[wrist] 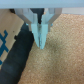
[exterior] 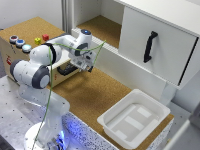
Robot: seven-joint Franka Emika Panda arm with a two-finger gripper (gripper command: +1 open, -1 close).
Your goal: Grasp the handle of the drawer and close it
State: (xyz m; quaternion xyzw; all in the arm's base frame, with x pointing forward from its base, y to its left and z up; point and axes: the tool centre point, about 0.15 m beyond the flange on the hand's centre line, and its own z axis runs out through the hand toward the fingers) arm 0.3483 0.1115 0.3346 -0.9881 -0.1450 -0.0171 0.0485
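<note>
We read this as the approach stage, with the grasp and the push both left to do. In the exterior view our tool (exterior: pixel 86 66) hangs low over the cork-topped table (exterior: pixel 95 95), just beside the tan box (exterior: pixel 20 35) that carries the coloured buttons (exterior: pixel 27 42). The drawer (exterior: pixel 67 71) sits at that box's front, mostly hidden behind the arm, with a dark patch there that is probably the handle (exterior: pixel 64 70); whether the drawer stands open we cannot tell. In the wrist view the tool's fingers (wrist: pixel 41 35) are pressed together and pinch nothing. The black handle (wrist: pixel 19 55) lies beside them, off to one side and not between them. We judge that the tool must spread, shift over the bar, close on it, then drive the drawer in
</note>
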